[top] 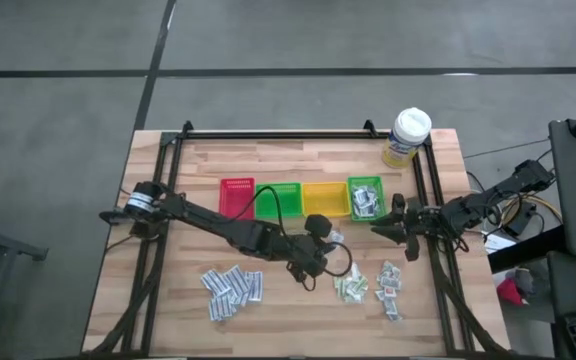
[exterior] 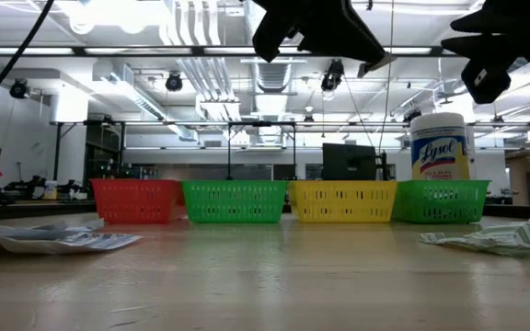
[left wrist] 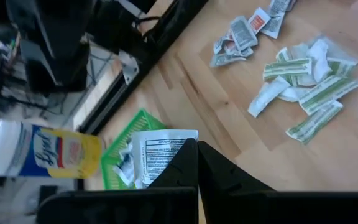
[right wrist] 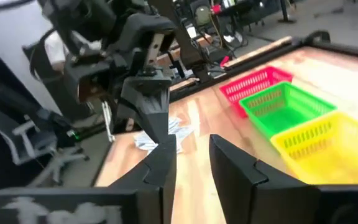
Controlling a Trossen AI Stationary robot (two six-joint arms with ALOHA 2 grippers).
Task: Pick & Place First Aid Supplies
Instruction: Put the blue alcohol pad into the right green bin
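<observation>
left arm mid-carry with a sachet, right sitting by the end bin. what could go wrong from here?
1. The left gripper pinches only an edge of the white sachet; it may slip before it reaches a bin.
2. The right gripper sits beside the far green bin, so the arms could clash if the left heads there.
3. The wipes tub stands close behind that bin; a wide swing might tip it.

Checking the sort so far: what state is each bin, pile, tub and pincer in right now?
Red bin: empty.
Left green bin: empty.
Yellow bin: empty.
Right green bin: holds sachets.
White-blue pile: loose on table.
Green pile: loose on table.
Tub: upright, lidded.
Left pincer: shut on a sachet.
Right pincer: open, empty.
</observation>
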